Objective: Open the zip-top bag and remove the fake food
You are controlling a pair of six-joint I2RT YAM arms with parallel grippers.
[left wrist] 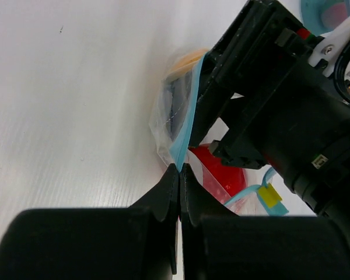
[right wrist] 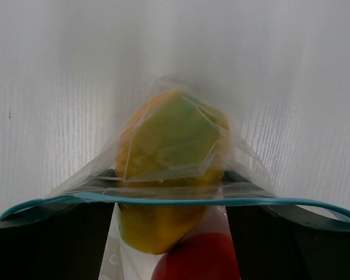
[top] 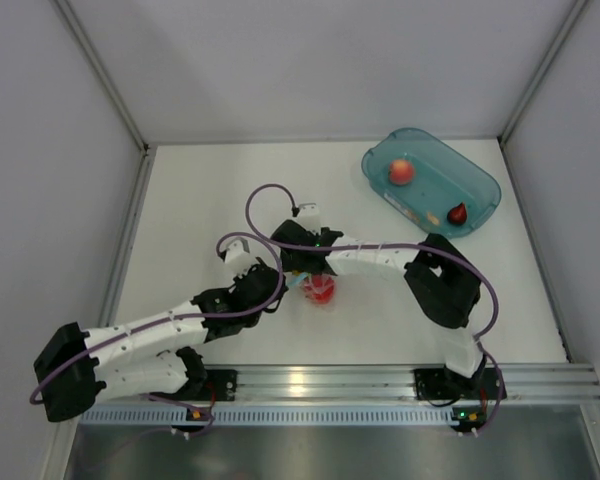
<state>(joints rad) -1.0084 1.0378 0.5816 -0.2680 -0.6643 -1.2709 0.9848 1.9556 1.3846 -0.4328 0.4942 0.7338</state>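
White tabletop (top: pixel 230 190), mid-extraction: the left gripper (left wrist: pixel 179 175) pinches the zip-top bag (left wrist: pixel 163 125) by its teal strip, while the right gripper (right wrist: pixel 170 216) stands wide-jawed at the mouth, astride the mango (right wrist: pixel 157 230), with the tomato (right wrist: pixel 198 259) beside it. The next move is probably to close on the mango, and the loose film may snag. At far right the teal tub (top: pixel 430 160) holds the peach (top: pixel 401 172) and the dark red piece (top: pixel 458 213).
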